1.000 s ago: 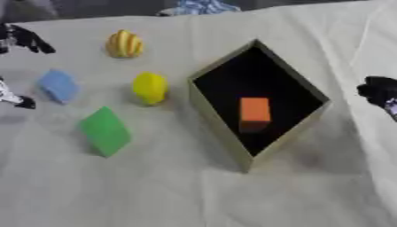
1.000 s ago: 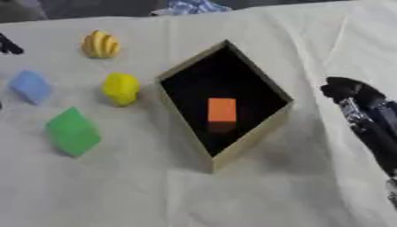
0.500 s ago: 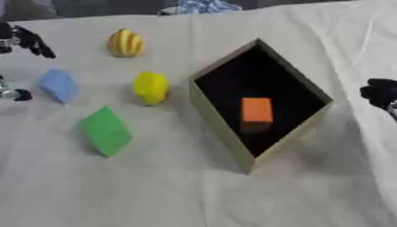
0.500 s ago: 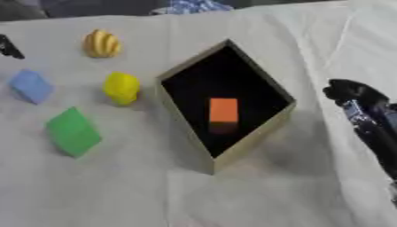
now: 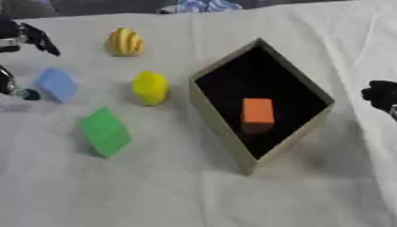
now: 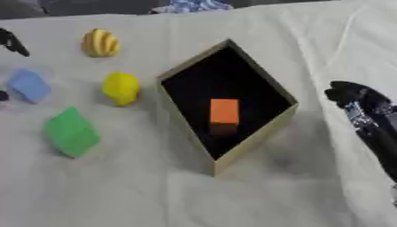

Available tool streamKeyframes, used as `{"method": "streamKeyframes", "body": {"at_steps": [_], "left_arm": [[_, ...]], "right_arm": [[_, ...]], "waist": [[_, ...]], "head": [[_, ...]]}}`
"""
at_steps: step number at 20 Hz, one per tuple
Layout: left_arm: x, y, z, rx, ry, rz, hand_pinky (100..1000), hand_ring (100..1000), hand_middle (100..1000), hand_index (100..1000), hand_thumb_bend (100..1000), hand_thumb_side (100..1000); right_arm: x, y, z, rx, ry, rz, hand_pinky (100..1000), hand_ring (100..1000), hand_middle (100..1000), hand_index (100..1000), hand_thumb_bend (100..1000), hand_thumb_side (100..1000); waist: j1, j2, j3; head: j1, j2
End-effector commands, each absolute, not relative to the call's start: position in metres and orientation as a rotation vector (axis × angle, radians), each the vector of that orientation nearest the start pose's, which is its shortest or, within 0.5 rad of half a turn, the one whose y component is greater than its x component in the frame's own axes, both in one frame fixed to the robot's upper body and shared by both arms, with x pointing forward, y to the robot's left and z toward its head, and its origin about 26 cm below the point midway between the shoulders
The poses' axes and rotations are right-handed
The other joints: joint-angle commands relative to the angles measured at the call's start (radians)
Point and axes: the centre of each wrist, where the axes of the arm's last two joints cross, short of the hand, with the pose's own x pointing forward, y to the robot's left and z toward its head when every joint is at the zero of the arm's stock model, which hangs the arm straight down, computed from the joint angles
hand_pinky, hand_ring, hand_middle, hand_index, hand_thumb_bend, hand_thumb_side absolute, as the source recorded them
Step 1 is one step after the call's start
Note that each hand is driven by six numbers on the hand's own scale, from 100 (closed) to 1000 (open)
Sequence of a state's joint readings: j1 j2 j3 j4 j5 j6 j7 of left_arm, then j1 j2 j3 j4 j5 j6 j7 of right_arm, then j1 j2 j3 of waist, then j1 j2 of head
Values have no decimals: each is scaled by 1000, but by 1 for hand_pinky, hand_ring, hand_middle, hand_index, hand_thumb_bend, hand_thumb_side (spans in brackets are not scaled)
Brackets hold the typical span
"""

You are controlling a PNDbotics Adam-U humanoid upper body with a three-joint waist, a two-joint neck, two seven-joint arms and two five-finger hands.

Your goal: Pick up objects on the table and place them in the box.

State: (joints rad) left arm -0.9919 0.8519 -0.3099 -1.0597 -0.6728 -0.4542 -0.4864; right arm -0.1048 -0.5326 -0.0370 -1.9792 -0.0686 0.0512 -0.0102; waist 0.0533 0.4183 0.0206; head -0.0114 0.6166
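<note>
A tan box (image 5: 219,127) with a black inside stands askew at the middle, and an orange block (image 5: 257,112) lies in it. Left of the box, on the cloth, are a yellow striped object (image 5: 124,42), a plain yellow object (image 5: 150,87), a blue block (image 5: 56,84) and a green block (image 5: 104,131). My left hand (image 5: 31,35) shows at the left edge, open, with fingers above and below the blue block's left side, holding nothing. At the right edge my right hand (image 6: 363,108) rests open, beside the box and apart from it.
A cream cloth (image 5: 178,190) covers the whole table, with wide bare stretches in front of the box and the blocks. Blue-patterned fabric (image 5: 203,6) lies at the far edge.
My left hand's lower fingers have shifted slightly up along the left edge. The objects, the box and my right hand stay where they were.
</note>
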Motion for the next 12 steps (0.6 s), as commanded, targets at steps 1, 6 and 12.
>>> {"method": "streamKeyframes", "body": {"at_steps": [1,6,12], "left_arm": [[439,379,318,1070,-1366,-1826,834,784,738,831,650,129],[445,380,314,1071,-1369,-1806,830,779,732,829,596,107],[451,382,307,1080,-1363,-1798,823,773,722,809,541,100]], "right_arm": [[276,-319,178,-335,-2027,467,924,857,757,843,100,793],[276,-319,178,-335,-2031,460,924,857,757,843,100,795],[276,-319,178,-335,-2035,451,924,857,757,844,100,798]], "waist": [[-2,-17,-1],[-3,-10,-5],[-5,-2,-10]], "head": [[4,-13],[8,-18],[15,-24]]}}
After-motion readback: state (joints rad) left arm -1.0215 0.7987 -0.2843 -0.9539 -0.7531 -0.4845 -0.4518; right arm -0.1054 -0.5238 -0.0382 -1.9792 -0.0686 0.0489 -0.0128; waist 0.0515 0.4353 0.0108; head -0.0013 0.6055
